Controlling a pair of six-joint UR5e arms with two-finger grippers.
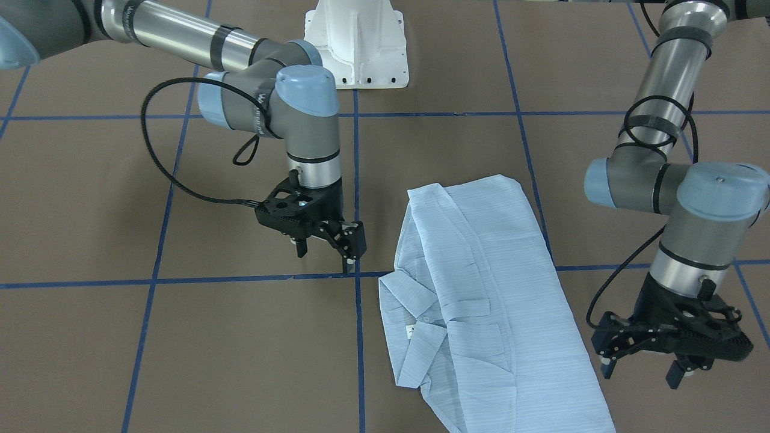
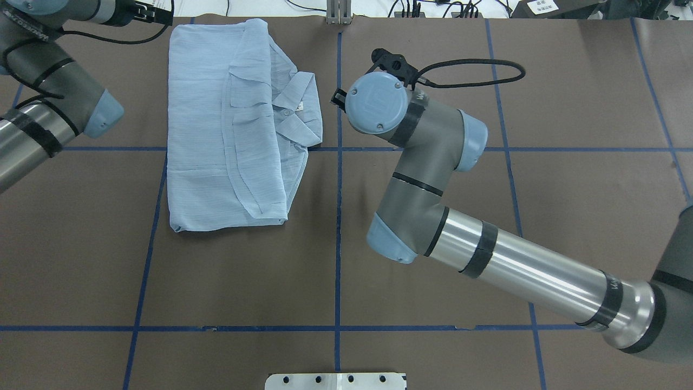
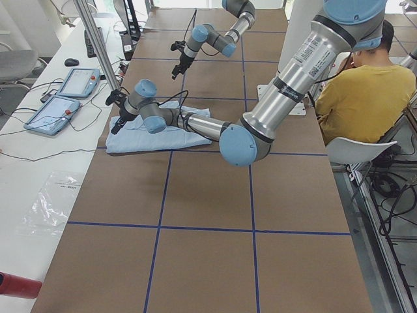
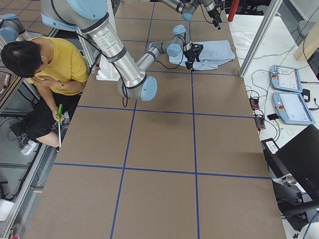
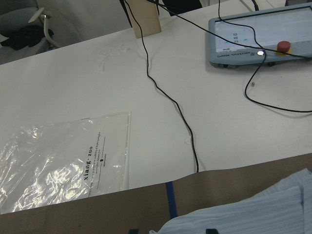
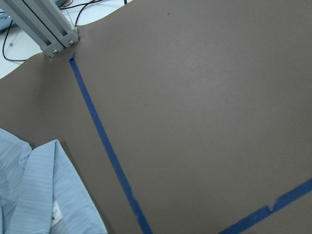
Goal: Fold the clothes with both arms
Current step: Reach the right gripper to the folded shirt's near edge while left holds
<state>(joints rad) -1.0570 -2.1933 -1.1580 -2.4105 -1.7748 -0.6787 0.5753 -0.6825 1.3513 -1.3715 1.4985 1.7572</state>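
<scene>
The pale-blue striped shirt [image 1: 481,300] lies folded into a long rectangle on the brown table, collar and buttons facing up; it also shows in the overhead view [image 2: 227,141]. My right gripper [image 1: 325,258] hangs open and empty well above the table, beside the shirt's collar side and apart from it. My left gripper [image 1: 642,374] hangs open and empty on the shirt's other long side, near its far end. The left wrist view shows a shirt edge [image 5: 253,214]. The right wrist view shows the collar corner [image 6: 39,195].
Blue tape lines [image 2: 338,216] grid the table. A white side bench holds a plastic bag [image 5: 58,161], a teach pendant [image 5: 258,36] and a black cable [image 5: 170,102]. An aluminium post [image 6: 44,27] stands at the table's far edge. A person in yellow [image 4: 45,64] sits behind the robot.
</scene>
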